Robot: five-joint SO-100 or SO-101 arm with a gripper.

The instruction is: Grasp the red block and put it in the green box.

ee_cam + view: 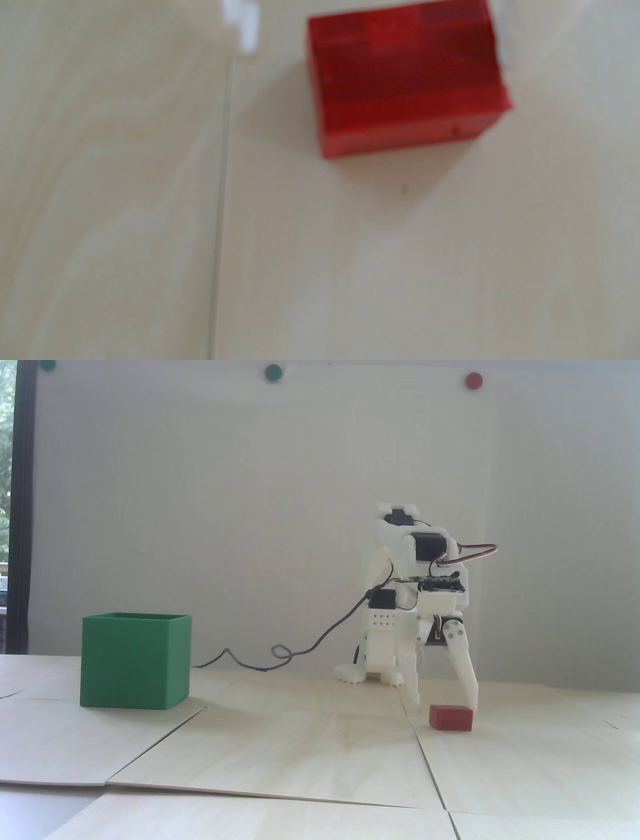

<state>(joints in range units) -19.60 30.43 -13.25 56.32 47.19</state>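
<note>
Pale wood panels make up the table (300,740), seams running between them. Taking the green box (135,661) as landmark: it sits open-topped at the left of the fixed view, nothing near its rim. My arm (410,600) stands well to the right of the box, folded down over the table, with a black cable (310,645) trailing from it toward the box along the far edge, clear of the carry path as far as I can judge. Gripper (442,705) is part open, tips down at table level, one finger either side of the red block (451,718), which lies flat on the table well right of the box. Wrist view is blurred; block (405,76) sits top right there, white fingertip (247,27) to its left with a clear gap. I read this as the pre-grasp step: straddling, not yet clamped. Next move calls for closing on the block squarely, then lifting above the box wall before swinging left. Wall dots, two green (273,372) and one red (473,380), are irrelevant.
</note>
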